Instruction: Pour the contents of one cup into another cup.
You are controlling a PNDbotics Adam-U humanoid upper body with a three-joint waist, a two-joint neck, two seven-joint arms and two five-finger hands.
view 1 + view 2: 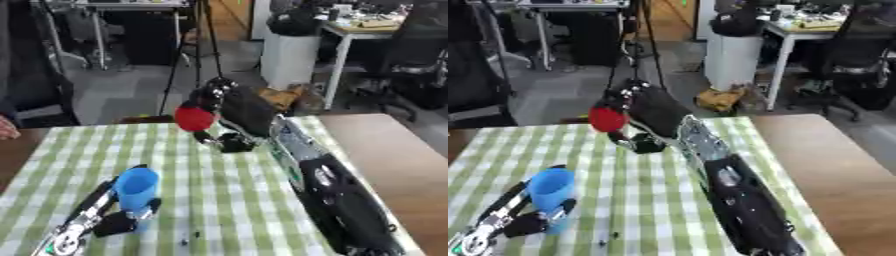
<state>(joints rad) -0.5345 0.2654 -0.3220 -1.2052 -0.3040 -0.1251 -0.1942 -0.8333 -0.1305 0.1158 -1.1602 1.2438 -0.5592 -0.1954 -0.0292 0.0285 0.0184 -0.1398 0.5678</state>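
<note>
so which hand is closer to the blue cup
Left. The left hand is curled round the blue cup near the table's front; the right hand holds the red cup up at the far side.

The red cup [194,118] hides part of the right robot hand [213,97], and both cups' contents cannot be seen

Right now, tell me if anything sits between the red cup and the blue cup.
Nothing visible does. The right hand holds the red cup raised at the far side; the left hand's fingers hold the blue cup nearer. Only bare checked tablecloth lies between.
</note>
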